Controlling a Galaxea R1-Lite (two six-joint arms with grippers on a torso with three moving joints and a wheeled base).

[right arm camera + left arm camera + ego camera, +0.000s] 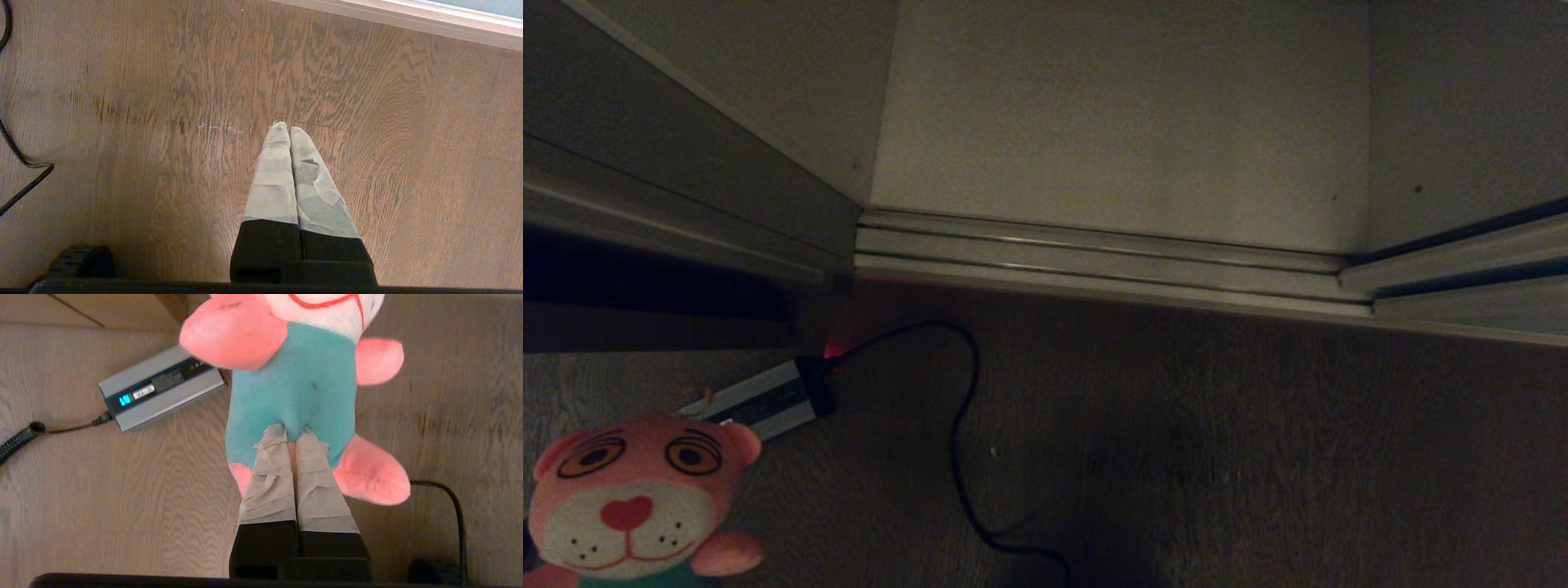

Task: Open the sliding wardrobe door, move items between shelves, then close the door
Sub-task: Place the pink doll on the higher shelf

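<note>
Low over the wood floor [102, 506], the left gripper [291, 435] pinches the pink plush toy [294, 388] at its base; carry it slowly, since so shallow a grip may slip. Right gripper [288, 128] hangs pressed together, empty.

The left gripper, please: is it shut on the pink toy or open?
Shut on it: the left gripper's taped fingers pinch the pink toy's teal underside.

The plush toy [629, 506] sat low at the robot's left, above the floor [1217, 457]. The power adapter [768, 400] lay just behind it, the wardrobe's track [1094, 261] beyond.
</note>
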